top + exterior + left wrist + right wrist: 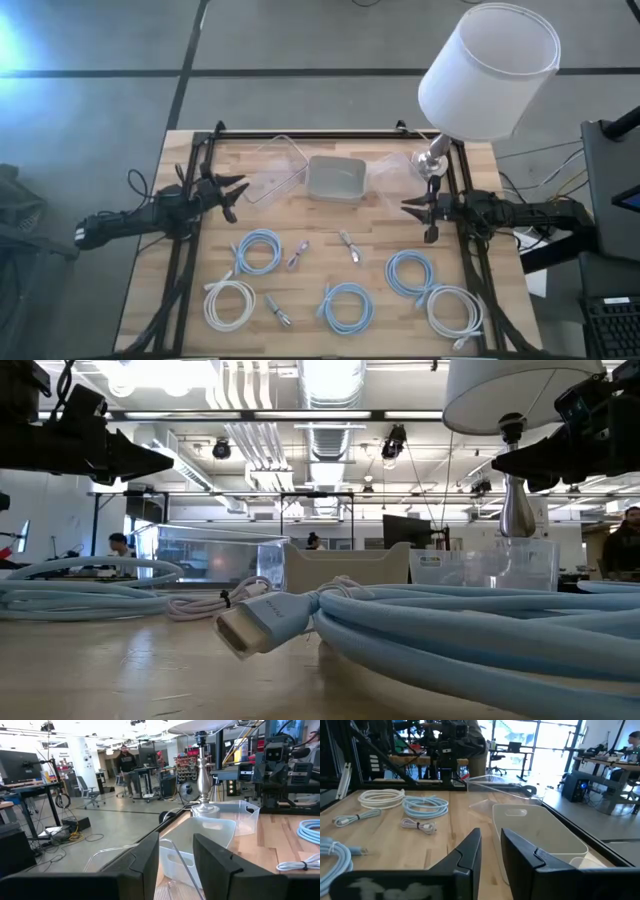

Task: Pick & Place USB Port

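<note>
Three small grey USB cables lie flat on the wooden table: one (298, 255) left of the middle, one (349, 245) right of it, and one (278, 310) near the front. My left gripper (234, 197) hovers open and empty at the table's left side, pointing right; it also shows in its wrist view (176, 845). My right gripper (418, 213) hovers open and empty at the right side, pointing left, and shows in its wrist view (491, 835). Both are above the table and touch nothing.
A clear bin (275, 165), a grey-white bin (337, 178) and another clear bin (398, 168) stand in a row at the far side. A lamp (487, 70) stands at the far right. Light-blue cable coils (258, 250) (347, 305) (412, 270) and white coils (228, 300) (455, 310) lie toward the front.
</note>
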Robot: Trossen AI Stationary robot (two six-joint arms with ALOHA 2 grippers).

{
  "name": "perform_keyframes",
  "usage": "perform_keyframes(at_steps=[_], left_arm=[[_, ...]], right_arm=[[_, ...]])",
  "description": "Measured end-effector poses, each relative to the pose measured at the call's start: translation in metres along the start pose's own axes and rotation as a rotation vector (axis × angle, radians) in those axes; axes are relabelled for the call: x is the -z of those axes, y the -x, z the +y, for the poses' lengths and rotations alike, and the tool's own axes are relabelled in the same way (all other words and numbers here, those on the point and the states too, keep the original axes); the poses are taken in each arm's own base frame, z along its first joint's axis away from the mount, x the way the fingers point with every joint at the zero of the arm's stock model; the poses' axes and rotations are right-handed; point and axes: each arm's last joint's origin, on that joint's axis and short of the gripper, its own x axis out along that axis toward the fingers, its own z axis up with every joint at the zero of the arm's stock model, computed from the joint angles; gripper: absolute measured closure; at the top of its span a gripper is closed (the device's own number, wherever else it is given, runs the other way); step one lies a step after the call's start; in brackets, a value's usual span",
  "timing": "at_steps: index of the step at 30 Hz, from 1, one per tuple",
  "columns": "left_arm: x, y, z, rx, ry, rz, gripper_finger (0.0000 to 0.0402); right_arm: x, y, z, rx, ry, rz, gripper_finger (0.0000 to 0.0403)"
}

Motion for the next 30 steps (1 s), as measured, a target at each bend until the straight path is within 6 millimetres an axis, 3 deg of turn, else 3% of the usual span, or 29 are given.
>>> perform_keyframes(at_steps=[13, 30], left_arm=[[0.0000, 0.0000, 0.0000, 0.000, 0.000, 0.000, 0.0277], [0.0001, 0.0000, 0.0000, 0.000, 0.000, 0.000, 0.0277]], right_arm=[[0.0001, 0.0000, 0.0000, 0.000, -0.001, 0.001, 0.0316], [0.0000, 0.0000, 0.0000, 0.000, 0.001, 0.000, 0.0332]])
